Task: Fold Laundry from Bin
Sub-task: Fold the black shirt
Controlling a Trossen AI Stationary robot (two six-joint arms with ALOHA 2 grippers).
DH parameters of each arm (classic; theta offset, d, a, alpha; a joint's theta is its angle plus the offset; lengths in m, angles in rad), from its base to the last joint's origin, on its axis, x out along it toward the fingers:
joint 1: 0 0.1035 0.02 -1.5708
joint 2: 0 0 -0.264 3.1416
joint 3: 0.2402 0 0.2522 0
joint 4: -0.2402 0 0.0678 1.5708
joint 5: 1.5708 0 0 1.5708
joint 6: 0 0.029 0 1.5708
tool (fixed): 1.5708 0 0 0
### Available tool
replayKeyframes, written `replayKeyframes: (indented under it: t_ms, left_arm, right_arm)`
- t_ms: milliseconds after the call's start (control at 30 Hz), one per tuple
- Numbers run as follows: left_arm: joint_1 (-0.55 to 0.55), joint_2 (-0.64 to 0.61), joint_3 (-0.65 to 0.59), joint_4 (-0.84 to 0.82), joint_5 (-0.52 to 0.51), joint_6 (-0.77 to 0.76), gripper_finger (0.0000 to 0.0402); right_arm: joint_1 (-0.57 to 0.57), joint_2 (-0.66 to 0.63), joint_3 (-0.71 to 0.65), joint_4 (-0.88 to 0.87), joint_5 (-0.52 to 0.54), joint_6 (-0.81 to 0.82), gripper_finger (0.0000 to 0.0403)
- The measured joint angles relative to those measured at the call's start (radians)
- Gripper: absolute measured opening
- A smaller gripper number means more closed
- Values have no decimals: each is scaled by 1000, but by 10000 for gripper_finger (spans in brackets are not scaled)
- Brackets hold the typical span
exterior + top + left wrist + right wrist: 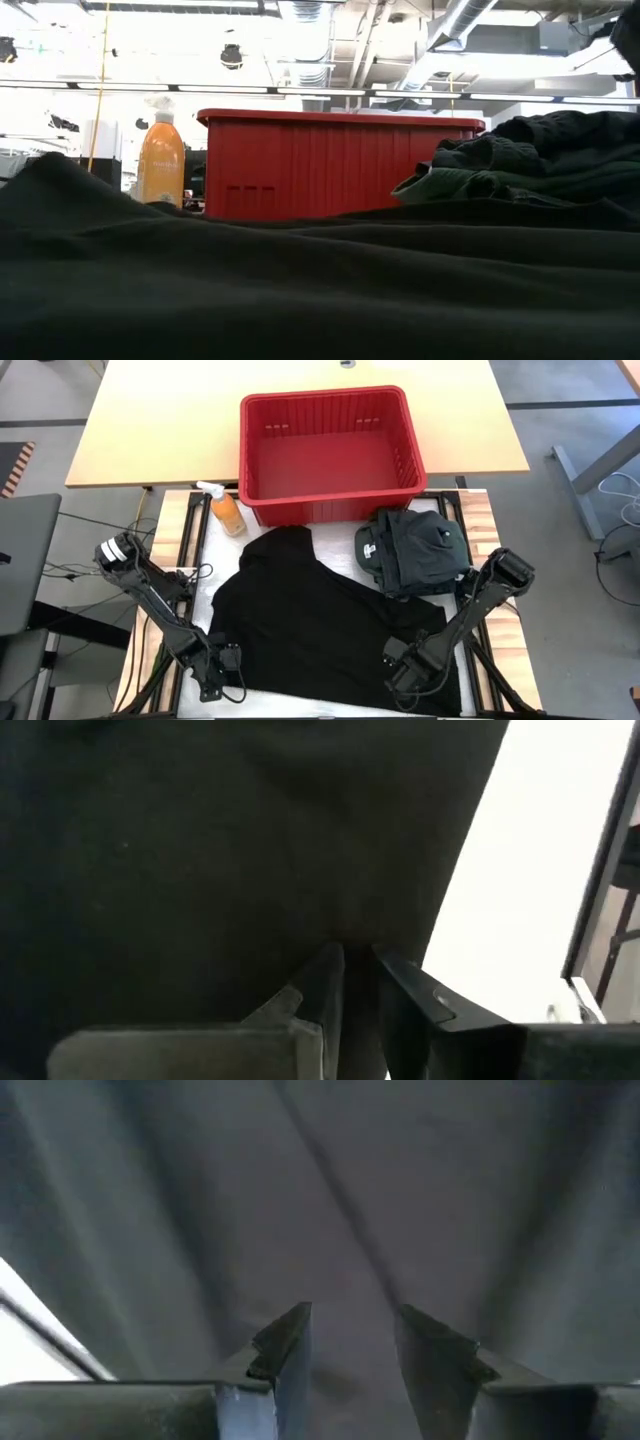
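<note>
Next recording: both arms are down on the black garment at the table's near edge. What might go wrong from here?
1. The left gripper has its fingers nearly together at the edge of the spread black cloth garment; a shallow pinch there may slip.
2. The right gripper is open over the cloth, so lifting now would probably raise one side only and skew the fold.
3. Dragging the garment might disturb the folded dark green pile that overlaps it, or the orange plastic spray bottle.

Spread garment (320, 620) before bin (325, 450), folded pile (415, 550) right, bottle (226, 510) left
</note>
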Motion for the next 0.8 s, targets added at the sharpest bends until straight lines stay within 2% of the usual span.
replayKeyframes:
  t_ms: [267,567,800]
  left_arm:
    - [-22,7,-2,-10,19,-54,47]
    - [-49,8,-2,-14,17,-108,47]
    - [-48,8,-3,-15,25,-108,47]
  right_arm:
    - [-16,0,-109,192,-54,-42,144]
    - [10,-2,-135,190,-56,-45,16]
    - [10,-25,-136,50,-56,15,17]
